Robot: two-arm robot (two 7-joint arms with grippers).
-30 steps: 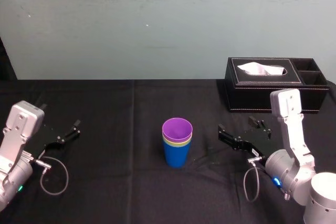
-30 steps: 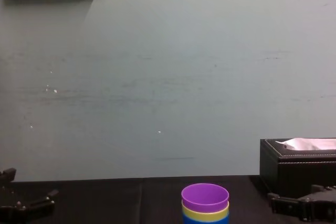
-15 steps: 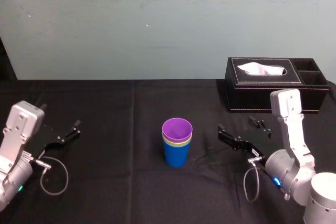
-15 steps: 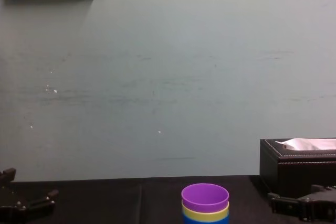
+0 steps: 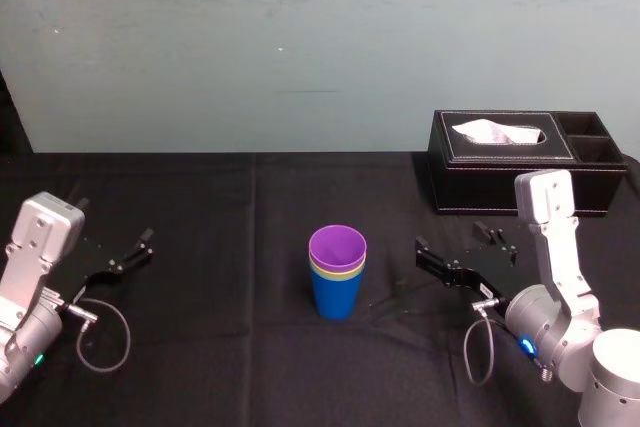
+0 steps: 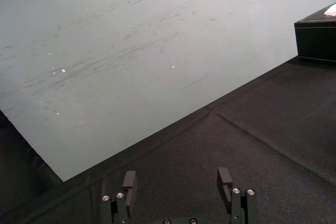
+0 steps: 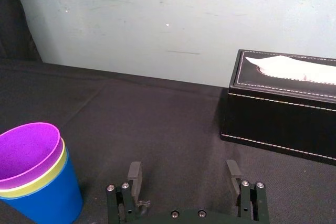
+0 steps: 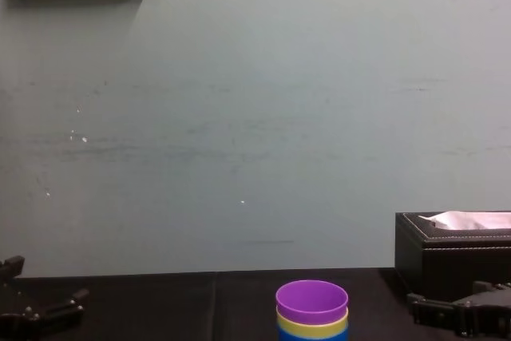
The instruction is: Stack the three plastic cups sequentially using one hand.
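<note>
Standing nested mid-table in the head view, the purple cup is sitting inside the yellow-green cup, itself inside the blue cup. The right gripper is hovering near their right, and the left gripper is idling well apart at the left. In both wrist views, each gripper's fingers are standing apart, holding nothing. In the chest view, the purple rim is topping the stack beside the tissue box.

You have the three cups nested one inside another in a single stack at the middle of the tabletop. The tissue box sits behind and to the right. Your right gripper hangs right of the stack, apart from it; your left gripper is well off left.
</note>
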